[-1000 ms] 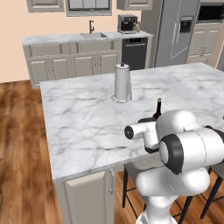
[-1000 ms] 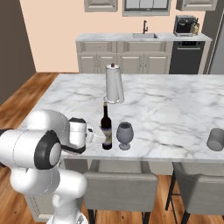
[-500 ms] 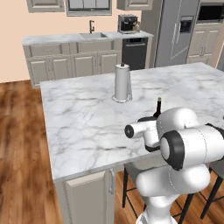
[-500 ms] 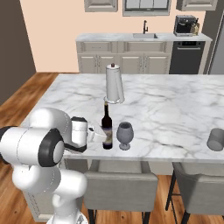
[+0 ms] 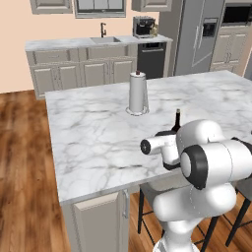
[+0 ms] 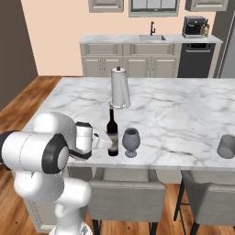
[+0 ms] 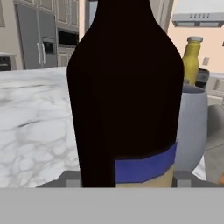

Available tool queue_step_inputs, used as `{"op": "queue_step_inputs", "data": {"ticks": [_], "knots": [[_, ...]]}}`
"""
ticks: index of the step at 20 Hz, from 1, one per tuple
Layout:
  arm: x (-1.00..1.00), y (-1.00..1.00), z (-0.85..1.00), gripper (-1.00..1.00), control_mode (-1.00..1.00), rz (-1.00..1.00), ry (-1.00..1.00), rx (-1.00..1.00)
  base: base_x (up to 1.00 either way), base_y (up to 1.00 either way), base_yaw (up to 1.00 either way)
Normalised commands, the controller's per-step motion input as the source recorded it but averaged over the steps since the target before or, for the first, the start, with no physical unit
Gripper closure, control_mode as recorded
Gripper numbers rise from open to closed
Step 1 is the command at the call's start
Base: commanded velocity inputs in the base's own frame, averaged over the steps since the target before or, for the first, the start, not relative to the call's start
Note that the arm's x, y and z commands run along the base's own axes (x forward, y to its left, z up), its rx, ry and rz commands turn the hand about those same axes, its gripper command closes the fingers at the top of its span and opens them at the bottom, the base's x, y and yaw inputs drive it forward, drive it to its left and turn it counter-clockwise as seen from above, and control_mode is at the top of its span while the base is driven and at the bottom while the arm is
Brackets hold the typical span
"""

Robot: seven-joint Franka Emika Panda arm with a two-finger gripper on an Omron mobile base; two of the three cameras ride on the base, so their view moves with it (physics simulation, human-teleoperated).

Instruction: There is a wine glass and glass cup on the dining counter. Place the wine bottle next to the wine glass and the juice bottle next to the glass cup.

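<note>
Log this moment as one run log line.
gripper: shut on wine bottle | bottle: upright on dining counter, beside wine glass

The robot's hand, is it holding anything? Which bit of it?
Yes. The gripper is shut on the wine bottle, gripping low on its body, about level with the label. The bottle stands upright on the dining counter, right beside the wine glass.

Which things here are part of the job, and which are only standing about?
Part of the job:
- wine bottle, standing beside the wine glass
- glass cup, far along the dining counter
- juice bottle, seen behind the wine bottle
- tool, shut on the wine bottle

Only standing about:
- paper towel roll
- coffee machine
- stools
</note>
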Motion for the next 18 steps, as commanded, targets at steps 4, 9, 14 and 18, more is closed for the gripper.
{"op": "queue_step_inputs", "data": {"ticks": [4,9,14,18], "knots": [[-0.13,0.00,-0.21,-1.00,-1.00,0.00,0.00,0.00,0.00,0.00,0.00],[-0.14,0.00,-0.21,-1.00,-1.00,0.00,-0.01,0.00,0.00,0.00,0.00],[-0.07,0.00,-0.17,-1.00,-1.00,0.00,-0.03,0.00,0.00,0.00,0.00],[0.00,0.01,-0.11,-1.00,-1.00,0.00,-0.04,0.00,0.00,0.00,0.00]]}}
